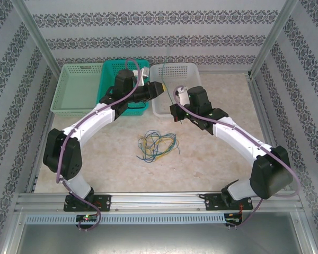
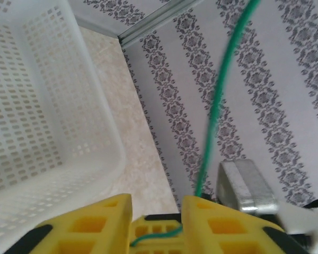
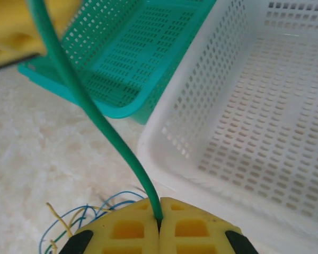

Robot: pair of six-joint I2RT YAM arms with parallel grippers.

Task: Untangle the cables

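the right gripper (image 3: 159,211) is pinched fully closed on a single green cable (image 3: 95,119), which leaves the seam between its fingertips and climbs up and to the left, towards the left gripper (image 2: 156,209). that one stands part open, its two yellow fingers apart, and the same green cable lies loose across the gap and rises past the right-hand finger, not clamped. the tangle (image 3: 79,217) of blue, yellow and green cables lies on the table just below and to the left of the right fingertips. the white basket (image 3: 164,132) sits just ahead and to the right of them, the teal basket (image 3: 122,58) ahead and to the left. the step looks like handing this one strand to the right hand alone. to do it well, keep the pinch firm, draw the left fingers straight back so the wire slips out without hooking, and move slowly, since the thin wire will whip and sag.
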